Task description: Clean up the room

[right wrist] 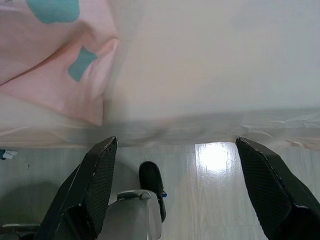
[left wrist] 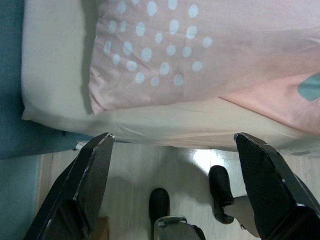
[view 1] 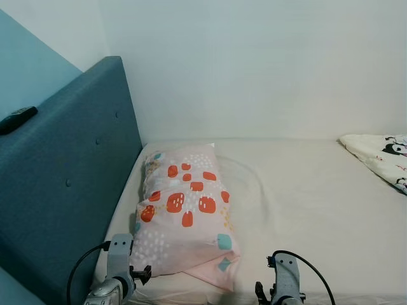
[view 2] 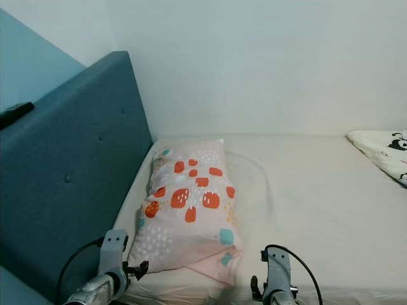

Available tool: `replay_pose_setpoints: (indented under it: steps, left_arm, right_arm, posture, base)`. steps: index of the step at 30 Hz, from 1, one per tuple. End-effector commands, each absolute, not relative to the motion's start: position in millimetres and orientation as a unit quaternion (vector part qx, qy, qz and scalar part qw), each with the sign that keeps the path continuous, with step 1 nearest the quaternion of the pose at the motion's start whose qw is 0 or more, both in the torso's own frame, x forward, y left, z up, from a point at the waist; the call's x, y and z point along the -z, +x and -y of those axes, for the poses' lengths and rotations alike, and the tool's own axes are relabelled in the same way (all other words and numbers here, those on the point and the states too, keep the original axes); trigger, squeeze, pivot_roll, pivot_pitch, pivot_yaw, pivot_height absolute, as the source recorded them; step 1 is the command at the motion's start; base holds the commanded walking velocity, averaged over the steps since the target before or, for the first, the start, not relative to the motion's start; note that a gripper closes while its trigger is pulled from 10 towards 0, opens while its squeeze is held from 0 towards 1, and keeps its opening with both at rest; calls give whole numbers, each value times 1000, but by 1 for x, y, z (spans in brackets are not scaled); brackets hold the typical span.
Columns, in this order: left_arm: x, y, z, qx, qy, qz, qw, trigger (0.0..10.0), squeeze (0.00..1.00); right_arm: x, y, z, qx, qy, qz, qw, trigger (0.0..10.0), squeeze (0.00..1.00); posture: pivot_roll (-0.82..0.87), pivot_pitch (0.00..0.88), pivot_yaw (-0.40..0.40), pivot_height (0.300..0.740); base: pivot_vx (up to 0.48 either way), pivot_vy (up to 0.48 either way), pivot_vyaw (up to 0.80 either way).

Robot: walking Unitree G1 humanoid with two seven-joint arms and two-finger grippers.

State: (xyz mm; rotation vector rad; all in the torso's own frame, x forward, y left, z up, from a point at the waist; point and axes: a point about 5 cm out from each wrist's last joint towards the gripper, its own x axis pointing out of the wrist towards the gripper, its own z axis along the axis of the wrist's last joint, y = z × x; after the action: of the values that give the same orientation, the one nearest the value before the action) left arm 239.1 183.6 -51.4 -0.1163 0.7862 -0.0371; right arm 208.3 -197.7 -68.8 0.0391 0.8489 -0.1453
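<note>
The pink pillow (view 1: 185, 213) with red and teal patches lies on the cream mattress (view 1: 305, 203), and I take it as the thing to tidy, though the task does not name one. Its long axis runs from the wall end of the bed toward me, parallel to the blue headboard (view 1: 70, 171), with one long side just beside that headboard. The near end of the pillow, the one with white dots, reaches almost to the mattress edge in front of me, and a thinner pink corner (right wrist: 75, 75) of it points to my right there. My left gripper (left wrist: 170, 185) hangs just off the mattress edge, right in front of the dotted near corner of the pillow, with its two black fingers (left wrist: 85, 185) spread wide and nothing between them. My right gripper (right wrist: 175, 185) is also spread wide and empty; it hangs off the same edge but further from the pillow, facing mostly bare sheet, with the pillow corner off to one side. So the left arm is clearly the nearer one, and I judge the pillow lies straight ahead and slightly inward from it. If I want to take the pillow by its short near end, the left would reach forward over the edge, and the right must first move toward the pillow. Away from the pillow, at the far right of the mattress, lies a white blanket with cartoon print (view 1: 381, 155), and on top of the headboard rests a black remote control (view 1: 17, 118).
</note>
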Motion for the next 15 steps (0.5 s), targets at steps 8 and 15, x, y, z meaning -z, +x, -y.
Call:
replay_pose_setpoints:
  steps: [8, 15]
  left_arm:
    - [51, 239, -184, 22, -59, -378, 924, 10000, 0]
    - [51, 238, -184, 25, -59, -379, 923, 10000, 0]
  right_arm:
    - [70, 206, 196, 73, 22, -414, 907, 10000, 0]
    - [70, 207, 196, 72, 21, -414, 907, 10000, 0]
  posture:
    - [-26, 0, 13, 740]
    - [-26, 0, 13, 740]
  base:
    - [64, 0, 0]
    - [317, 0, 0]
